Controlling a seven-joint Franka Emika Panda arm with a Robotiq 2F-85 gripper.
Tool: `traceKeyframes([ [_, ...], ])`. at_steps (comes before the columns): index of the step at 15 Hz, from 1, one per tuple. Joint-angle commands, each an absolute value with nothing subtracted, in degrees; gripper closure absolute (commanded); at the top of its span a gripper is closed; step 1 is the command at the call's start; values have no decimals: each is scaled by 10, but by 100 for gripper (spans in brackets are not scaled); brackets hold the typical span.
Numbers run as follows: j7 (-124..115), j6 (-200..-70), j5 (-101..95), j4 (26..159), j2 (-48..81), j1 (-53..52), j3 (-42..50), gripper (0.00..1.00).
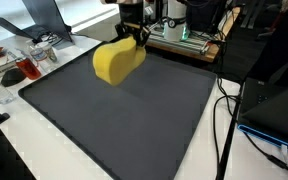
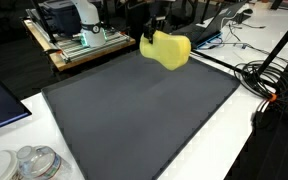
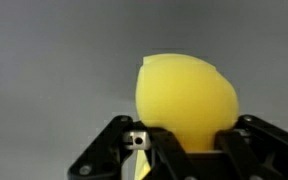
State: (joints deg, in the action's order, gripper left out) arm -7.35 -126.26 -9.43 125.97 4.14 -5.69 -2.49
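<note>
A large soft yellow object, rounded like a foam sponge or plush (image 1: 118, 62), hangs in the air above the far part of a dark grey mat (image 1: 124, 120). It shows in both exterior views (image 2: 167, 50). My gripper (image 1: 136, 36) is shut on its upper end and holds it clear of the mat (image 2: 134, 110). In the wrist view the yellow object (image 3: 187, 95) fills the space between the black fingers (image 3: 184, 150), with the grey mat behind it.
A wooden board with electronics (image 1: 184, 42) stands behind the mat. Clear and red containers (image 1: 24, 68) sit to one side of the mat. Black cables (image 2: 269, 85) and a laptop lie beside the mat's other edge. Glass jars (image 2: 29, 162) stand at a near corner.
</note>
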Motion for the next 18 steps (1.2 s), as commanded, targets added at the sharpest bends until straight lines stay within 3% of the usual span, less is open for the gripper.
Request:
traceKeyframes([
  [1, -13, -1199, -77, 1281, -46, -36, -20, 96],
  [10, 28, -1082, -84, 1242, -179, -15, -9, 96],
  [18, 42, -1050, -73, 1171, -216, -25, -12, 97],
])
